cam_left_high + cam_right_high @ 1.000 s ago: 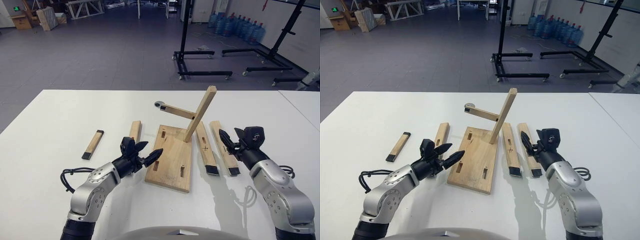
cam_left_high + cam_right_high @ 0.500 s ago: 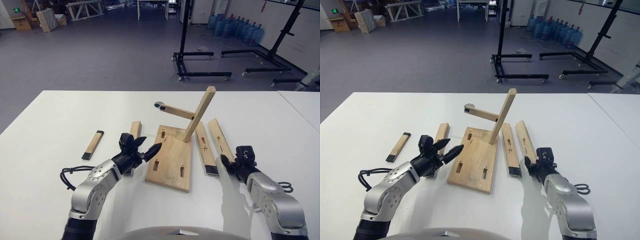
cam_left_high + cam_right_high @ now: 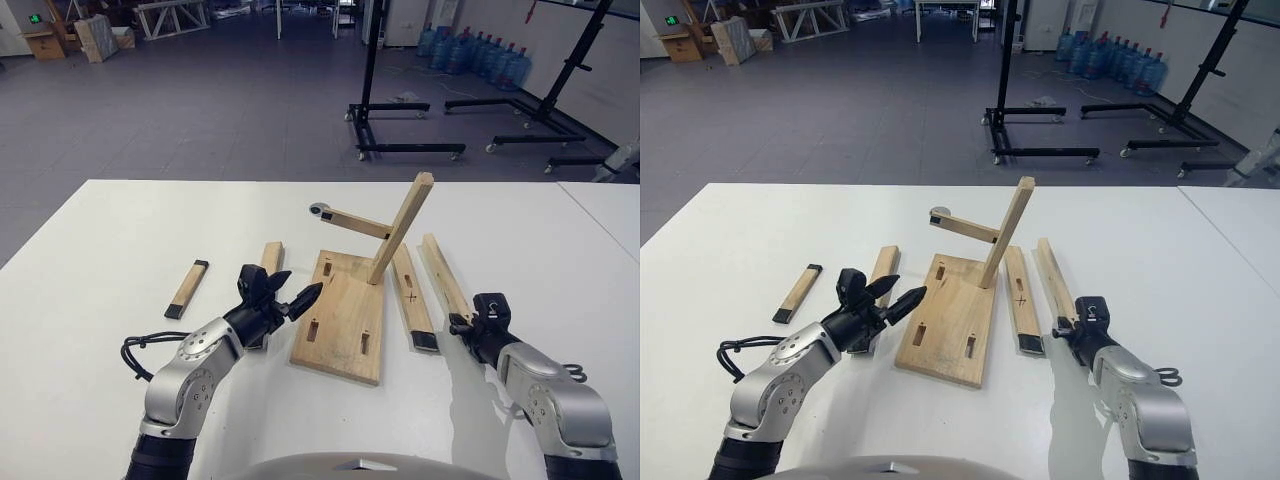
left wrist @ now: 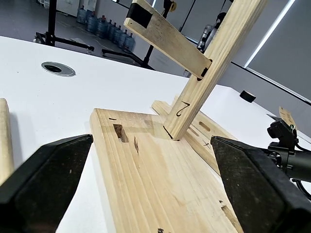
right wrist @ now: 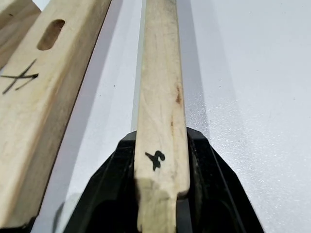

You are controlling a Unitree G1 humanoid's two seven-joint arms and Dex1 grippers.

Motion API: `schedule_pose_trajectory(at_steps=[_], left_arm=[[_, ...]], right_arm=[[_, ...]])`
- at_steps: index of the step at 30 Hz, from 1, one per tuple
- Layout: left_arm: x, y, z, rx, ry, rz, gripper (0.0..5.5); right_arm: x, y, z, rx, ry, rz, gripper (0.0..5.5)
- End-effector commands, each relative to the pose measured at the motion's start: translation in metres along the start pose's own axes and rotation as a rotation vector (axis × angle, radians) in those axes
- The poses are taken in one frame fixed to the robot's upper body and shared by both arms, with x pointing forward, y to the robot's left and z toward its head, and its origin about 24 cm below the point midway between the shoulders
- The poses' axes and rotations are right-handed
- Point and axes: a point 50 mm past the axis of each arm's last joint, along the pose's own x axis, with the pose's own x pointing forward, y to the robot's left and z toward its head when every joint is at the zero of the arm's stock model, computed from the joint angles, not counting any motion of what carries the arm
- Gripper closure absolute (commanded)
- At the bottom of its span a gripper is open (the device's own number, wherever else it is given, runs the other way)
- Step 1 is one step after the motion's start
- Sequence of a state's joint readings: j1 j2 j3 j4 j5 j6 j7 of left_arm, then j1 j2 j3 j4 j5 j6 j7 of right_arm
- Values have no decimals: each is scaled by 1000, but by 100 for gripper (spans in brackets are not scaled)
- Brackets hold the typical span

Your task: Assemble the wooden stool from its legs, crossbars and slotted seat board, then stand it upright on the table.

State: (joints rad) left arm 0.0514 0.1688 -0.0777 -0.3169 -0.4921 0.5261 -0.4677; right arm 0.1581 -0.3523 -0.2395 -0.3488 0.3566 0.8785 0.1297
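Observation:
The slotted seat board [image 3: 340,315] lies flat mid-table. One leg [image 3: 400,228] stands tilted in it, with a crossbar [image 3: 350,220] sticking out to the left. A loose leg [image 3: 410,297] marked with a cross lies right of the board. Beside it, my right gripper [image 3: 470,322] is shut on the near end of another leg [image 3: 440,275]; the right wrist view shows that leg [image 5: 160,97] between both fingers [image 5: 201,155]. My left gripper [image 3: 290,295] hovers open at the board's left edge, its fingers [image 4: 43,179] framing the board [image 4: 155,179] and the upright leg [image 4: 214,73].
A short bar [image 3: 187,288] with a dark end lies on the left of the table. Another wooden piece [image 3: 270,258] lies just behind my left gripper. A round grommet [image 4: 58,69] sits in the tabletop beyond the board. Bare white table lies to the far left and right.
My right gripper came down toward me along the right-hand leg and shut on its near end; the leg has turned slightly. The left gripper shifted only a little.

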Motion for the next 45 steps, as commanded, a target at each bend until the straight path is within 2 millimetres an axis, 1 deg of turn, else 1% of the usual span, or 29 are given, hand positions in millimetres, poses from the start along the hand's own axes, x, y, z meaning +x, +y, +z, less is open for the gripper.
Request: schedule_pose_trajectory(at_steps=[1, 2, 3, 4, 5, 6, 7, 8, 9, 10, 12, 13, 15, 17, 19, 25, 28, 30, 33, 36, 38, 41, 45], left_arm=[[2, 1, 20, -40, -146, -44, 103], [2, 0, 24, -84, -182, -78, 103], [1, -1, 30, -145, -226, -126, 103], [-2, -2, 37, -218, -274, -197, 103], [-5, -4, 45, -271, -318, -269, 103], [-8, -8, 53, -312, -350, -342, 103], [-10, -10, 59, -334, -364, -397, 103], [-11, -13, 65, -359, -378, -451, 103], [-13, -17, 71, -383, -393, -501, 103], [-16, -23, 76, -412, -404, -580, 103], [-21, -34, 79, -435, -381, -683, 103], [-21, -37, 78, -444, -366, -703, 103], [-20, -38, 78, -453, -348, -708, 103], [-21, -36, 78, -455, -339, -716, 103], [-21, -34, 79, -449, -328, -718, 103], [-24, -26, 86, -434, -366, -705, 103], [-25, -24, 89, -447, -382, -716, 103], [-27, -24, 92, -459, -413, -736, 103], [-32, -32, 98, -450, -418, -838, 103], [-32, -40, 97, -438, -378, -902, 103], [-31, -45, 98, -425, -360, -937, 103], [-28, -51, 98, -411, -335, -973, 103], [-22, -51, 98, -399, -312, -992, 103]], right_arm=[[4, -2, 49, 139, -299, 100, 448], [1, -6, 70, 150, -433, 135, 448], [-7, -11, 96, 166, -593, 236, 448], [-19, -17, 124, 164, -745, 329, 448], [-35, -20, 153, 184, -887, 460, 448], [-51, -18, 175, 200, -987, 616, 448], [-63, -13, 187, 205, -1027, 747, 448], [-72, -1, 189, 189, -1016, 898, 448], [-77, 10, 186, 188, -984, 1020, 448], [-77, 22, 178, 191, -929, 1119, 448], [-66, 48, 156, 163, -784, 1215, 448], [-61, 59, 144, 147, -716, 1248, 448], [-59, 77, 124, 144, -621, 1336, 448], [-60, 92, 109, 137, -539, 1451, 448], [-60, 101, 99, 96, -477, 1509, 448], [-56, 99, 89, 63, -396, 1561, 448], [-51, 98, 88, 18, -387, 1568, 448], [-50, 98, 88, 34, -375, 1602, 448], [-59, 95, 89, 158, -311, 1759, 448], [-61, 94, 90, 271, -237, 1854, 448], [-59, 95, 91, 332, -179, 1887, 448], [-57, 97, 91, 377, -105, 1915, 448], [-57, 102, 89, 412, -8, 1971, 448]])
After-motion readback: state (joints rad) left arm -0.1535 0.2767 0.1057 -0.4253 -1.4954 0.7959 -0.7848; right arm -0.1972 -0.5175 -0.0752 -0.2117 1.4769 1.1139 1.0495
